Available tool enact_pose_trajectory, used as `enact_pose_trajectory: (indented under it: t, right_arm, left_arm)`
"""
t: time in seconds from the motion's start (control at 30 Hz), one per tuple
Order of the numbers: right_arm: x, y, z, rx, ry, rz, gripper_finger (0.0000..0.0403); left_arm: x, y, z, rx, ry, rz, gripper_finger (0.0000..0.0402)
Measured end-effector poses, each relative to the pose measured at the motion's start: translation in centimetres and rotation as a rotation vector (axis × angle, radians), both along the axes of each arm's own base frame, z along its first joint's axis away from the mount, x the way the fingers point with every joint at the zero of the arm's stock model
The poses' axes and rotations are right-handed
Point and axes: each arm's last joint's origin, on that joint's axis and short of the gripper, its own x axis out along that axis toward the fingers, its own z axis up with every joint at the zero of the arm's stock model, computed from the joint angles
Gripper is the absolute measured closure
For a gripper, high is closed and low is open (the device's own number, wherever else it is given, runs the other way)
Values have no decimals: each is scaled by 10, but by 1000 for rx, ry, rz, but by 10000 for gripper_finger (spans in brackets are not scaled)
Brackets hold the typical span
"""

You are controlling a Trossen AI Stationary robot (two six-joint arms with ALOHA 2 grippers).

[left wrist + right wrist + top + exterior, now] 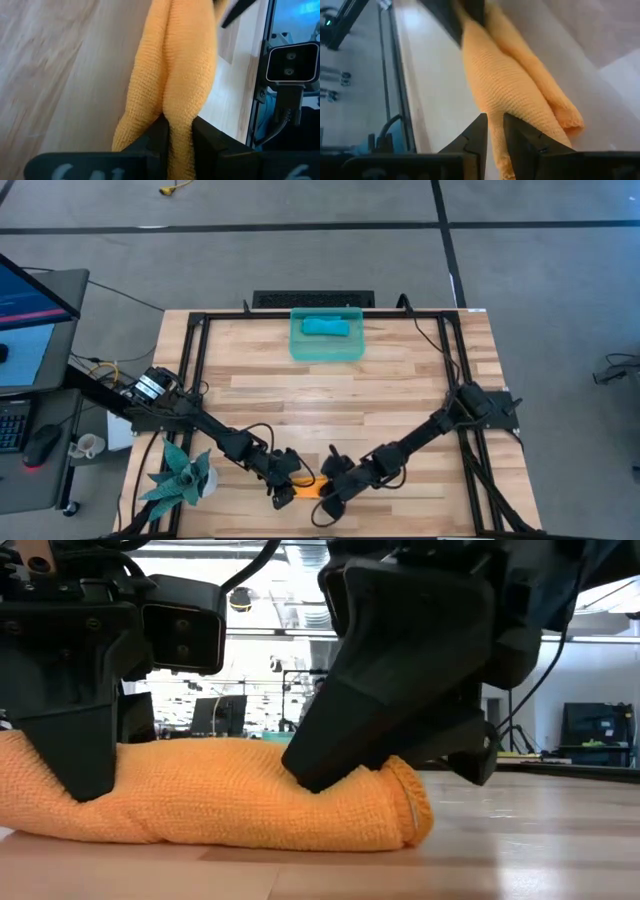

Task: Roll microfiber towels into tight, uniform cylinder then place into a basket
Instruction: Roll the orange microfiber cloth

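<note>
At the near edge of the wooden table [330, 395] the orange microfiber towel [230, 790] lies rolled into a thick, somewhat lumpy cylinder, pinned at one end. The left gripper [179, 137] is clamped on one end of the roll — cloth bulges up between its dark fingers [155, 137] — and the right gripper [494, 132] is at the other end, its fingers not yet closed on the fabric. Beside the left arm, at the table's near left corner, stands a teal spiky plant figure [180, 477]. Well across the table, at the far edge, the translucent teal-green basket [300, 345] holds the teal-blue towel [327, 327], rolled up.
</note>
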Motion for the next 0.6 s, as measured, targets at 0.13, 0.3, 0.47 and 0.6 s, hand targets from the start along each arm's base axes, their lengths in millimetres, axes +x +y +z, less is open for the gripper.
enact_pose_trajectory:
  t: [0.13,0.3,0.47,0.6]
  right_arm:
    - [0,-7,-2,16,65,-64,312]
    - [1,-16,-4,18,114,-117,312]
    - [2,-24,-6,28,159,-135,312]
    - [2,-26,-7,37,173,-131,313]
  left_arm:
    - [0,0,0,2,-5,0,356]
    - [1,0,1,8,-18,0,351]
    - [2,0,1,27,-47,-22,322]
    - [2,-1,1,49,-68,-61,290]
